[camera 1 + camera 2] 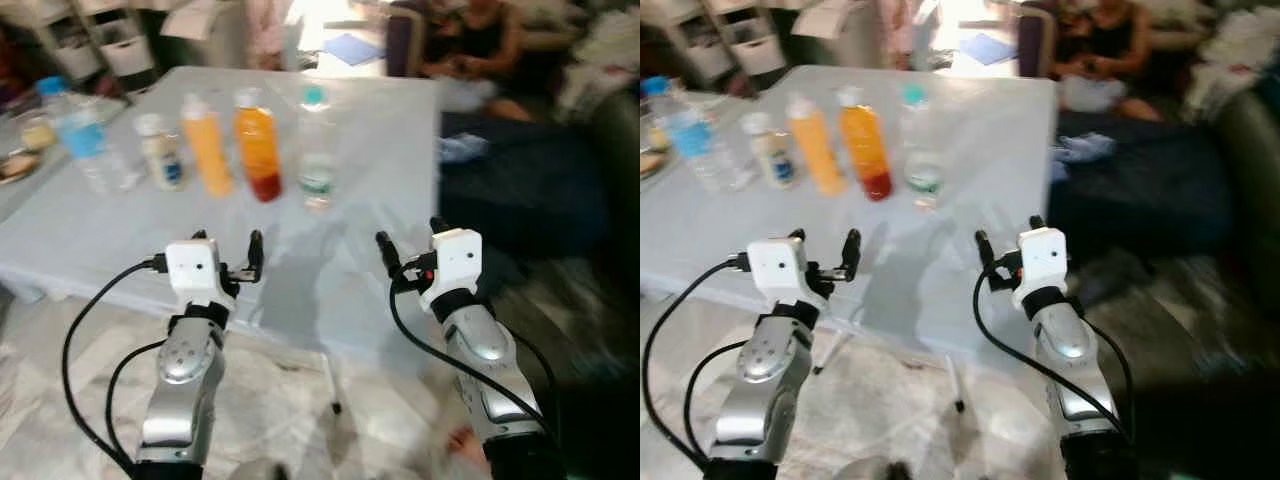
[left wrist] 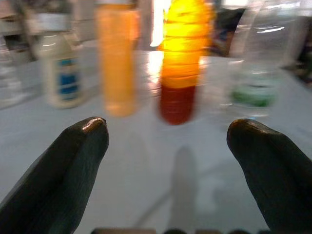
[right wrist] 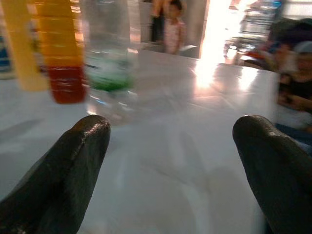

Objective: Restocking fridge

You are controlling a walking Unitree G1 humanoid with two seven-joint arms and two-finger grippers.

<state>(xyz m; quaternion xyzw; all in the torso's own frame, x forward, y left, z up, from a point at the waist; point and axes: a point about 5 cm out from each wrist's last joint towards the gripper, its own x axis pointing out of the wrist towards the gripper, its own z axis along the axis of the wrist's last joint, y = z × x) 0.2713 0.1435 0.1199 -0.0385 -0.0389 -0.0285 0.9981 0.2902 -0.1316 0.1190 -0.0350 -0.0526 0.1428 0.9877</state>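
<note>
Both arms are up over the near edge of the pale white table (image 1: 400, 130). The left gripper (image 1: 228, 253) spreads wide, holding nothing. The right gripper (image 1: 410, 243) gapes wide too, nothing in it. Farther back stand the bottles in a row: small white bottle (image 1: 161, 151), yellow-orange juice bottle (image 1: 208, 146), orange-and-red drink bottle (image 1: 258, 145), clear green-labelled water bottle (image 1: 316, 150) rightmost. A blue-labelled water bottle (image 1: 82, 132) sits far left.

No legible text anywhere, frames too blurred. Blue patch on the label of the small white bottle (image 2: 59, 73), lettering unreadable. Green band label on the clear water bottle (image 3: 108, 53), no words resolvable. Blue label on the far-left water bottle (image 1: 82, 135), likewise unreadable. No numbers or signs.
</note>
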